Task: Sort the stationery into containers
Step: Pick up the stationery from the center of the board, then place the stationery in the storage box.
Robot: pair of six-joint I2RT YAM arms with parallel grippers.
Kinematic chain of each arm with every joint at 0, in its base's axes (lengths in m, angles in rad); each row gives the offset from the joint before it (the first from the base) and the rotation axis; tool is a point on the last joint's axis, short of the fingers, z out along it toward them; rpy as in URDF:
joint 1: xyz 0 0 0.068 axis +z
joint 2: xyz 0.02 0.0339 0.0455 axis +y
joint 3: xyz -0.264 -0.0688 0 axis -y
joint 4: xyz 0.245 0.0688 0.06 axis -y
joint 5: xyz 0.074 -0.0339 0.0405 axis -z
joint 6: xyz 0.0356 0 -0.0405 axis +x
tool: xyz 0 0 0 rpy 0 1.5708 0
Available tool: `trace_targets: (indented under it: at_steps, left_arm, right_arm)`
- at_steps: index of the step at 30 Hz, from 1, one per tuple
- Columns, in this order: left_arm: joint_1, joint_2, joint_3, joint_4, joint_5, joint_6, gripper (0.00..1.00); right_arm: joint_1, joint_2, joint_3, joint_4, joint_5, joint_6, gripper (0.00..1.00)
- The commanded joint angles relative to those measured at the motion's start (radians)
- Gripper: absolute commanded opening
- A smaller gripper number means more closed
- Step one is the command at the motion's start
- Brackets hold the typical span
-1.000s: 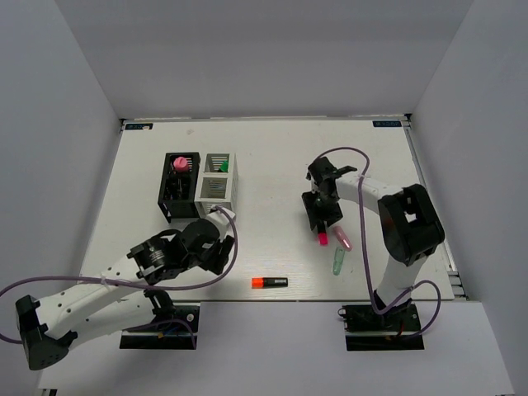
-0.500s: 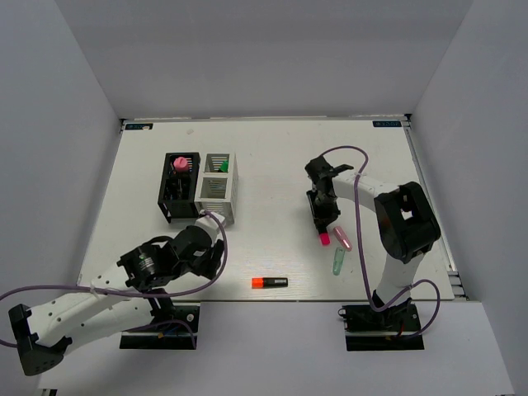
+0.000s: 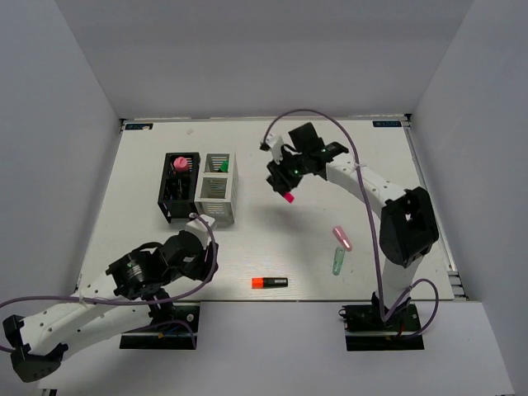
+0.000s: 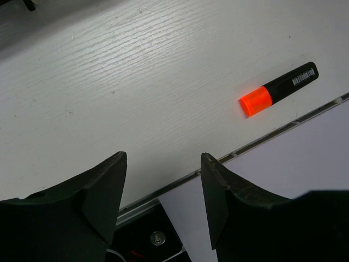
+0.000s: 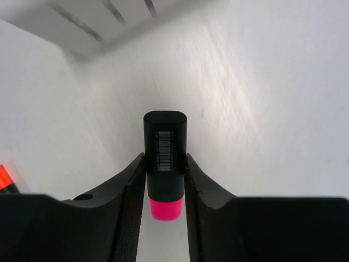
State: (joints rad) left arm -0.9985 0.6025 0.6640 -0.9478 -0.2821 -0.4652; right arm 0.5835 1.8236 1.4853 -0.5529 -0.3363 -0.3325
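Two claws hang over the white table [image 3: 256,239]: the right claw [image 5: 164,164] is pinching a pink-ended highlighter [image 5: 165,136] and holds it off the tabletop, to the right of the joined black holder [image 3: 167,202] and white holder [image 3: 216,200]. The left claw [image 4: 162,158] stands spread with nothing between its fingers, low by the near edge, with an orange-ended highlighter [image 4: 278,89] lying to its right. A pink pen piece [image 3: 341,238] and a green pen piece [image 3: 337,262] lie close together on the table's right side.
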Motion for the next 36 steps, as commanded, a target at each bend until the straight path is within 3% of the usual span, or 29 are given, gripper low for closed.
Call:
trace_targets:
  at_steps: [1, 5, 7, 8, 10, 11, 15, 21, 25, 31, 36]
  left_arm:
    - [-0.005, -0.044, 0.003, -0.037, -0.026, -0.044, 0.67]
    - [-0.003, -0.07, 0.006, -0.06, -0.043, -0.073, 0.67]
    - [-0.005, -0.069, 0.009, -0.071, -0.049, -0.078, 0.67]
    - [-0.005, -0.064, 0.012, -0.077, -0.051, -0.078, 0.67]
    - [-0.005, -0.047, 0.019, -0.08, -0.049, -0.081, 0.67]
    - [-0.006, -0.041, 0.025, -0.083, -0.052, -0.079, 0.67]
    - [-0.003, -0.03, 0.036, -0.077, -0.043, -0.081, 0.67]
    - [-0.006, -0.047, 0.003, -0.066, -0.032, -0.084, 0.67]
    - [-0.005, -0.046, -0.01, -0.069, -0.032, -0.085, 0.67]
    - [-0.005, -0.058, -0.04, -0.045, -0.026, -0.082, 0.67]
    - [-0.005, -0.041, -0.055, -0.02, -0.011, -0.073, 0.69]
  right_arm:
    - [0.033, -0.05, 0.12, 0.18, -0.226, -0.27, 0.0]
    - [0.041, 0.051, 0.323, 0.201, -0.352, -0.243, 0.0]
    - [0.038, 0.069, 0.307, 0.319, -0.469, -0.217, 0.0]
    - [0.036, 0.071, 0.27, 0.502, -0.487, -0.142, 0.0]
    - [0.047, 0.112, 0.233, 0.628, -0.542, -0.032, 0.0]
    - [0.044, 0.132, 0.239, 0.768, -0.575, -0.014, 0.0]
    - [0.068, 0.265, 0.421, 0.696, -0.483, 0.027, 0.0]
    - [0.084, 0.445, 0.621, 0.742, -0.395, 0.047, 0.0]
    - [0.096, 0.49, 0.648, 0.754, -0.395, 0.052, 0.0]
    - [0.111, 0.485, 0.558, 0.786, -0.406, 0.072, 0.0]
    - [0.115, 0.476, 0.5, 0.797, -0.414, 0.075, 0.23]
